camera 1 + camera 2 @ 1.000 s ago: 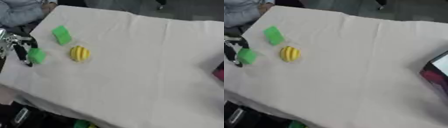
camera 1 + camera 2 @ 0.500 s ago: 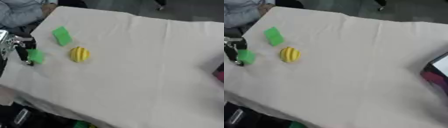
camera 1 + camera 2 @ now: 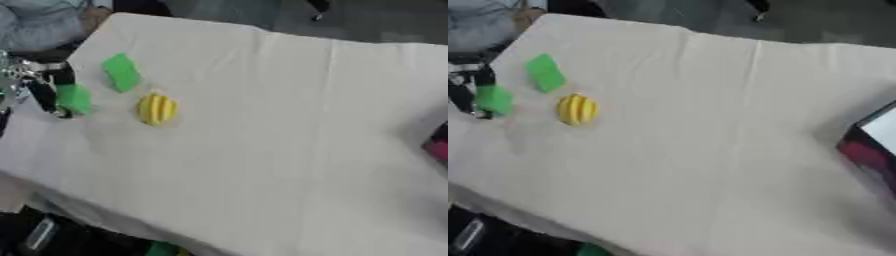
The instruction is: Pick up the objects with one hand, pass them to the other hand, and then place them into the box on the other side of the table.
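My left hand point(image 3: 39, 82) comes in at the left edge of the table, black fingers curled round a small green block point(image 3: 74, 98), which it holds just above the white cloth. A second green block point(image 3: 121, 72) lies flat on the cloth up and to the right of it. A yellow ribbed round object point(image 3: 157, 108) sits to the right of the held block. The box point(image 3: 870, 147), dark red with a pale inside, shows at the right edge. My right hand is out of sight.
The white cloth point(image 3: 280, 130) covers the whole table, with a wide bare stretch between the yellow object and the box. A person in grey sits beyond the far left corner. Dark things and something green lie below the front edge.
The left hand has lifted the small green block a little, up and away from the front edge. The other block and the yellow object have stayed put.
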